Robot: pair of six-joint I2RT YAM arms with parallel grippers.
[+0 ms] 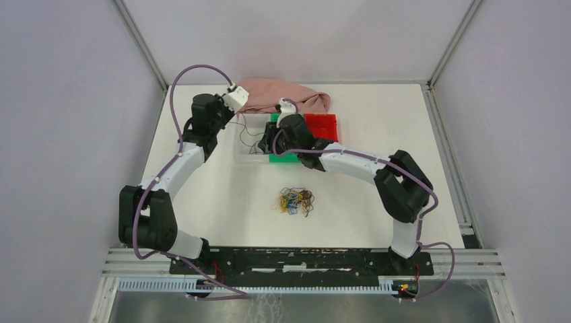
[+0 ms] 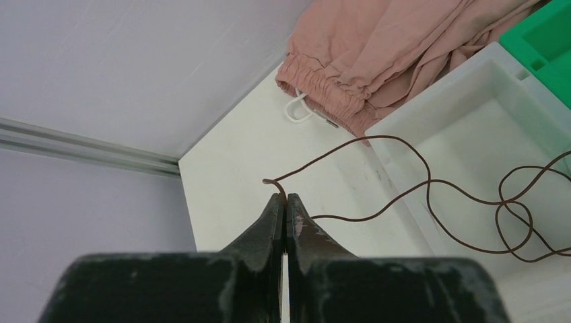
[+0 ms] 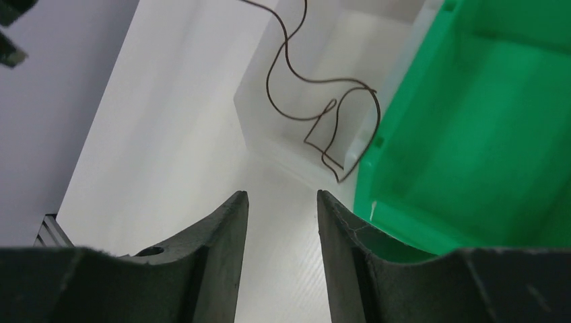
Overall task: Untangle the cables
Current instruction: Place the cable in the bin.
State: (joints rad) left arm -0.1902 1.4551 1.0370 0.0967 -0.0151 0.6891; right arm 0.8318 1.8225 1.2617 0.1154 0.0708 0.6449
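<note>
Pinching one dark brown cable (image 2: 431, 183) partway along, left gripper (image 2: 285, 200) closed tight; likely light, springy, slippery, best gripped at a free end. Cable trails into white tray (image 2: 438, 94) near far edge of worktop (image 1: 222, 195). One tangled bundle (image 1: 295, 200) mid-worktop. Right gripper (image 3: 281, 196) parted, empty. One green bin (image 3: 471, 134), one red bin (image 1: 320, 126), one pink cloth (image 1: 283, 91).
</note>
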